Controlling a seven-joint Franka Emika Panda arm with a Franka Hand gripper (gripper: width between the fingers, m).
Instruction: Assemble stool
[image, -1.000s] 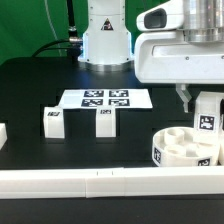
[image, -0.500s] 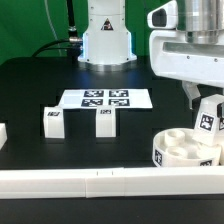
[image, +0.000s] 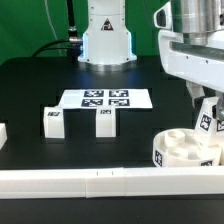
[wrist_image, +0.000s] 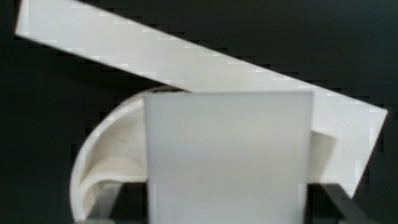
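The claw (image: 203, 104) is hanging at the exterior view's right, clamped on the held leg (image: 208, 120), a short white block that it is keeping upright with a tag facing the camera. In the wrist view this leg's flat face is filling the middle of the picture, and a dark finger (wrist_image: 118, 203) is pressing against each of its sides.

The held leg is standing in the far right part of the seat disc (image: 183, 150). The seat disc is lying on the black bench (image: 30, 90) at the front right, sockets facing up, with a tag showing on its side wall.

The left leg (image: 53, 120) and the middle leg (image: 104, 120) are standing apart on the bench, both just in front of the marker board (image: 103, 98). A long white rail (image: 100, 183) is running along the bench's front edge, just beside the disc.
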